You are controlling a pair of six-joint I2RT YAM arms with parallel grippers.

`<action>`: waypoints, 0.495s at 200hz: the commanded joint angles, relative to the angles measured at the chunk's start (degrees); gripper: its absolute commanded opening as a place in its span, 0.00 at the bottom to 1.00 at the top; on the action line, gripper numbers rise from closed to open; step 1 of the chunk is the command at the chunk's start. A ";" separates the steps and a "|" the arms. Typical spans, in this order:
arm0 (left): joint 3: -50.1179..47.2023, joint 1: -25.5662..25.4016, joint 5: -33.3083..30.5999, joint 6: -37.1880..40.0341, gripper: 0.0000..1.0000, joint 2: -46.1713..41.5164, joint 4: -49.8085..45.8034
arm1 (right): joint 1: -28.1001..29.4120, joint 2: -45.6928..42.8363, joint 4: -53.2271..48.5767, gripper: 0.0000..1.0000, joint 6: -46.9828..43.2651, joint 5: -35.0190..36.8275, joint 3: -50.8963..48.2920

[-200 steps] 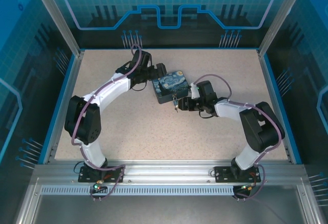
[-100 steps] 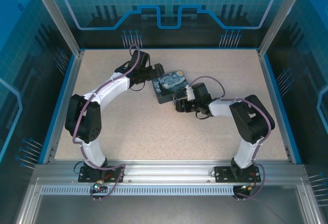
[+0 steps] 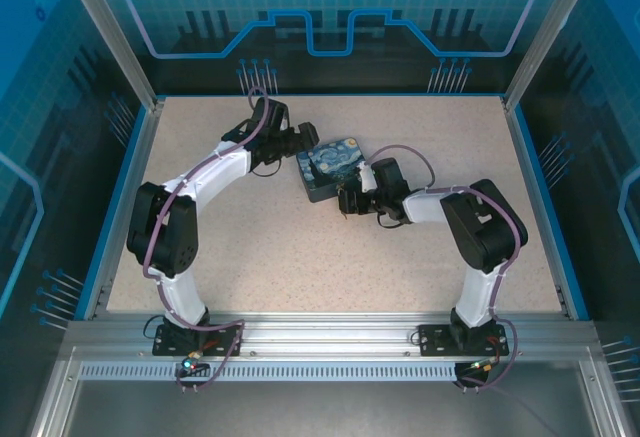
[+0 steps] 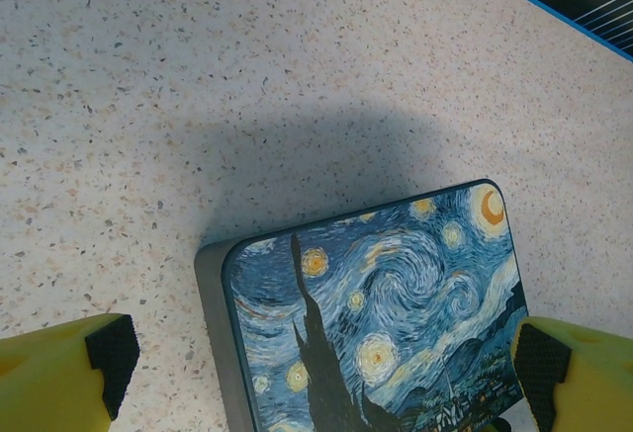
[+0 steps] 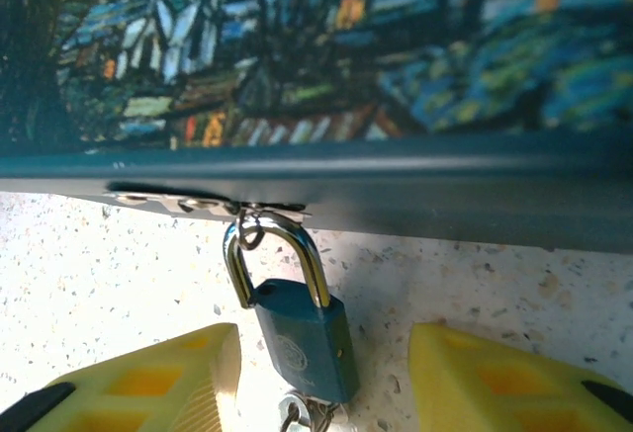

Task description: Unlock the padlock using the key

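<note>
Left gripper (image 4: 316,383) hangs above the starry-print box (image 4: 376,303) with jaws spread wide, and the right gripper (image 5: 321,368) sits low on the table (image 3: 300,257) at the box's near side, jaws parted, the padlock (image 5: 302,338) between its fingers, unpinched, hanging by its shackle from the box's clasp.

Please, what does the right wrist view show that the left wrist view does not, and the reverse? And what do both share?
Right wrist view: the padlock hanging by its shackle from a latch on the side of the box, between the yellow fingers of the open right gripper, apart from both.
Left wrist view: most of the printed lid from above, a blue table border, and the left gripper open wide across the box.
Both: the night-sky print and the speckled table.
</note>
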 commanded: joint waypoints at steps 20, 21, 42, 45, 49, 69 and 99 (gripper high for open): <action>-0.90 0.81 2.19 -1.87 0.99 0.98 1.49 | -0.62 1.17 2.69 0.47 -1.20 -2.72 0.46; -0.90 0.81 2.19 -1.91 0.99 1.02 1.50 | -0.60 1.16 2.69 0.47 -1.19 -2.74 0.43; -1.25 1.05 2.60 -2.38 0.99 0.97 2.07 | -0.67 0.80 2.78 0.46 -1.28 -2.42 0.23; -1.37 1.09 2.70 -2.47 0.99 0.91 2.17 | -0.66 0.80 2.84 0.46 -1.34 -2.48 0.23; -1.48 1.15 2.86 -2.60 0.99 0.94 2.25 | -0.71 0.67 2.84 0.46 -1.43 -2.49 0.23; -1.83 1.32 3.15 -3.00 0.99 0.77 2.63 | -0.75 0.29 2.54 0.45 -1.79 -2.35 -1.52; -2.25 1.51 3.49 -3.44 0.99 0.54 3.06 | -0.80 -0.07 1.51 0.43 -2.81 -2.08 -1.79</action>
